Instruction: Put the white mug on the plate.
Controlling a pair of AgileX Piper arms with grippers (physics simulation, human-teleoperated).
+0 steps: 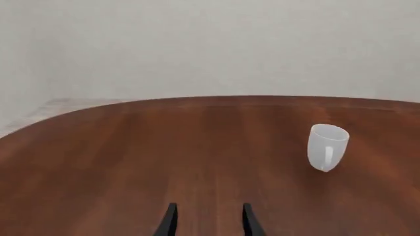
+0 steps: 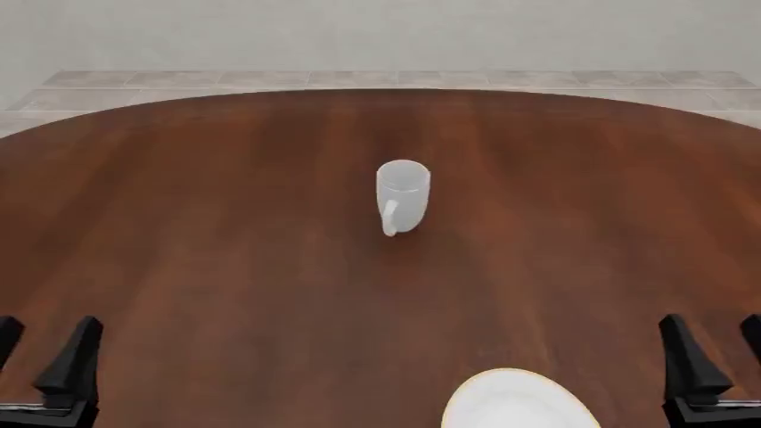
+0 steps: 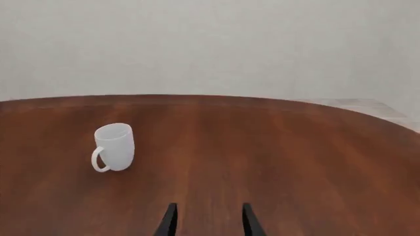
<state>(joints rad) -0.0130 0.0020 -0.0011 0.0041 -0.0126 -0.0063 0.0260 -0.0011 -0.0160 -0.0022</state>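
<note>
The white mug (image 2: pixel 401 194) stands upright near the middle of the brown table, its handle turned toward the near side. It also shows in the left wrist view as the mug (image 1: pixel 327 146) and in the right wrist view as the mug (image 3: pixel 114 147). The plate (image 2: pixel 519 402), white with a gold rim, lies at the near edge, partly cut off by the frame. My left gripper (image 2: pixel 45 357) sits open at the near left, far from the mug. My right gripper (image 2: pixel 714 354) sits open at the near right, beside the plate. Both hold nothing.
The round wooden table (image 2: pixel 214 223) has its curved far edge near a tiled floor (image 2: pixel 356 78) and a pale wall. Nothing else stands on the table.
</note>
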